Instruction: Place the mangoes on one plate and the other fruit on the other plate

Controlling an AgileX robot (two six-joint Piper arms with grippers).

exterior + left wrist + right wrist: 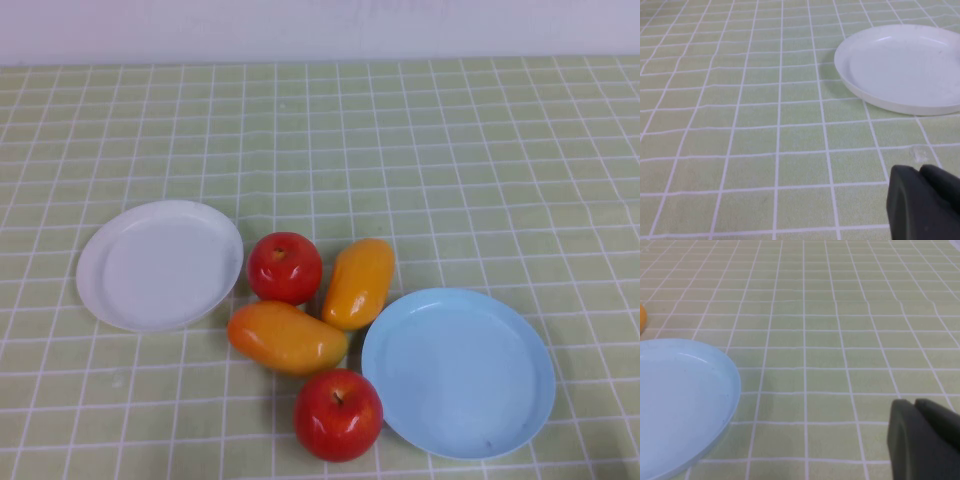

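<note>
Nothing's been sorted yet, far as I can tell. Both plates are bare and all four fruits sit bunched on the green checked tablecloth (pixel 480 150), so this looks like the very start of the job.

Taking the light blue plate (pixel 458 372) as the landmark: one mango (pixel 358 283) lies front to back just off its far-left rim, the second mango (pixel 286 337) lies crosswise just to its left, touching or nearly touching the first. One red apple (pixel 338 414) sits right beside the plate's near-left edge, maybe touching the rim. The other apple (pixel 285 267) is further left, behind the crosswise mango. The white plate (pixel 159 264) is well to the left, past the whole cluster.

Neither arm shows in the high view. The left gripper (pixel 924 202) only pokes into the corner of its own wrist view as a dark block, near the white plate, low over the cloth. It's fully shut, and nothing seems to be in it. Same story for the right gripper (pixel 924 437), parked near the blue plate's rim: fully shut, apparently holding nothing.

My guess for the next move: the left arm reaches for a fruit. It needs a clean approach, as the fruits are packed tight and glossy, so a nudge could roll an apple.
</note>
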